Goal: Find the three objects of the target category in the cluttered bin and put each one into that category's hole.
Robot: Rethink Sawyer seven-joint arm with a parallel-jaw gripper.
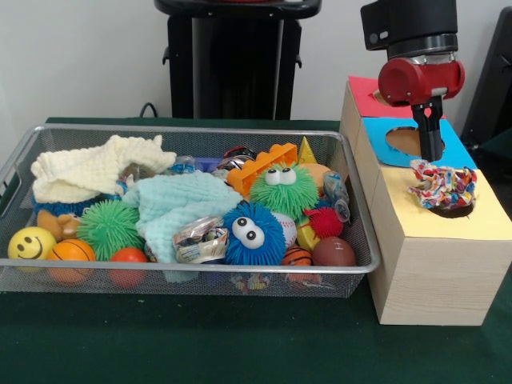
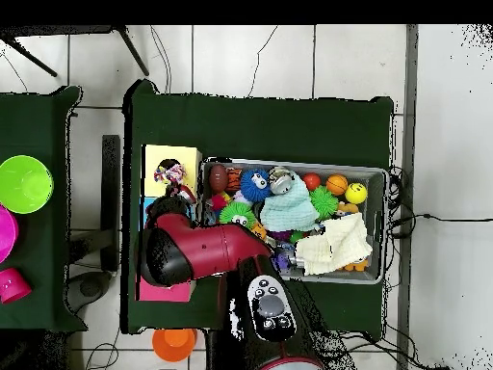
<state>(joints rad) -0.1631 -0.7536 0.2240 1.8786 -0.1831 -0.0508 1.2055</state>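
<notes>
Multicoloured fabric scrunchie (image 1: 442, 188) sits bunched over the hole in the yellow top of the wooden box (image 1: 432, 272), just beside the wire bin (image 1: 184, 276). You see the claw (image 1: 432, 154) hanging just behind it, touching or nearly so; whether it grips the fabric cannot be told. No writing is legible anywhere. Your bin holds a blue googly-eyed puffer (image 1: 252, 232), a green puffer (image 1: 284, 190), cloths and small balls on the green surface (image 1: 200, 344).

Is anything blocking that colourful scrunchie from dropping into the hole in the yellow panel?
Nothing visible does. The gripper hangs just behind the multicoloured scrunchie, which already sits at the yellow-panel hole, draped over its far rim. No other object lies on the yellow panel.
</notes>
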